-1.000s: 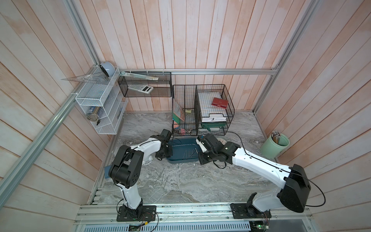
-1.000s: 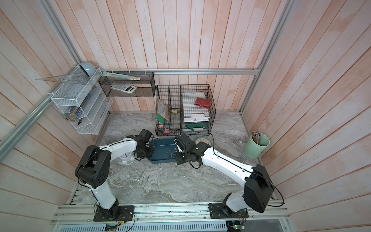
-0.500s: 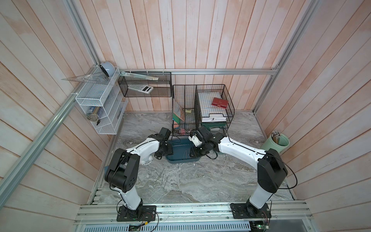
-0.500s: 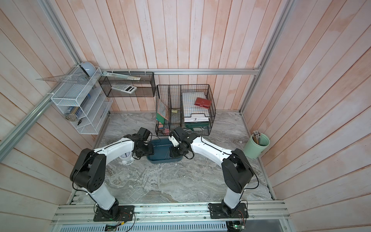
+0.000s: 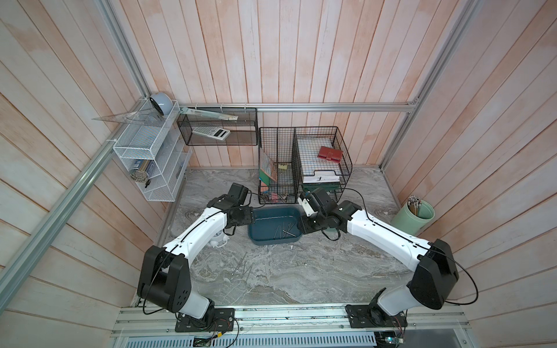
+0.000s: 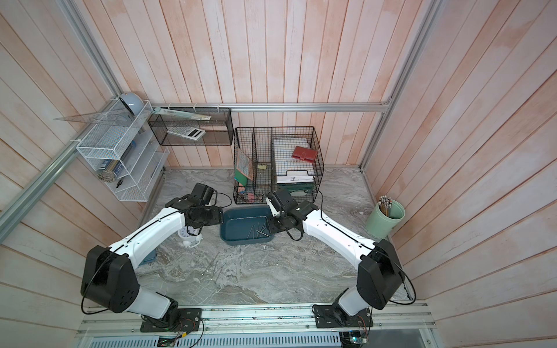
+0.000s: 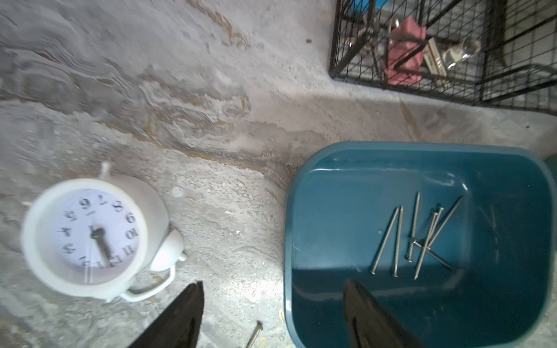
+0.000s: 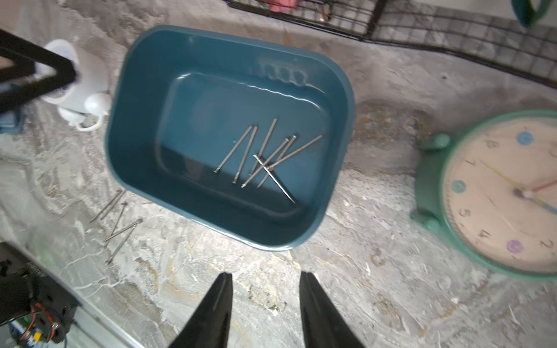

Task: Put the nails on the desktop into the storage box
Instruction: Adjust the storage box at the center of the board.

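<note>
Left gripper (image 7: 272, 283): jaws are being held apart, nothing between them; one finger is being carried over the left rim of the storage box (image 7: 294, 229), the other over bare desktop (image 7: 229, 192).

Right gripper (image 8: 265, 273): jaws are likewise being held apart and empty, just off the box's right side.

Several nails (image 8: 265, 153) are being kept crossed on the box floor. A few loose nails (image 5: 244, 268) are being left on the marble, nearer and slightly left of the box.

A white alarm clock (image 7: 87, 238) is being seen left of the box, a green clock (image 8: 497, 192) right of it, and a wire-mesh organiser (image 5: 301, 162) beyond.
</note>
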Robot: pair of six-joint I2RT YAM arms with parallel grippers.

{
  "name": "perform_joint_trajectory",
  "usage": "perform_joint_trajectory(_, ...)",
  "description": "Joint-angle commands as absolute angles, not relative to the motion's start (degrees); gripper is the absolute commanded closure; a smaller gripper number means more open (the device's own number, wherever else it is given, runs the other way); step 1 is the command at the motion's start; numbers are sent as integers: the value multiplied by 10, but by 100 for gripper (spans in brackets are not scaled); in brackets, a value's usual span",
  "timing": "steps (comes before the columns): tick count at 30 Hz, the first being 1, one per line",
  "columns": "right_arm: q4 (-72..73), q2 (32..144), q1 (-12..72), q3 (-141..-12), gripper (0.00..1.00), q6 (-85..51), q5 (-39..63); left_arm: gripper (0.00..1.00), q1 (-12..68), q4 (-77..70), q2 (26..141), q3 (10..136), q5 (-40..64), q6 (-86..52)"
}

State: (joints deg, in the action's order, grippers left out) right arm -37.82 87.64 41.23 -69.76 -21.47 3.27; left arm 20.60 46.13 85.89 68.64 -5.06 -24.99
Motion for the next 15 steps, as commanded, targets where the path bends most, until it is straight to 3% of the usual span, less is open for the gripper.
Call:
perform_joint_trajectory(1,-371,904,395,-686,58,-239,3,22,201,533,837,728,-103,-180)
perform_joint_trajectory(7,-423,997,372,-759,60,-196,70,22,199,558,802,718,-86,-66)
perform_joint_trajectory(15,-416,1041,365,-770,69,-191,65,22,227,510,708,604,-44,17)
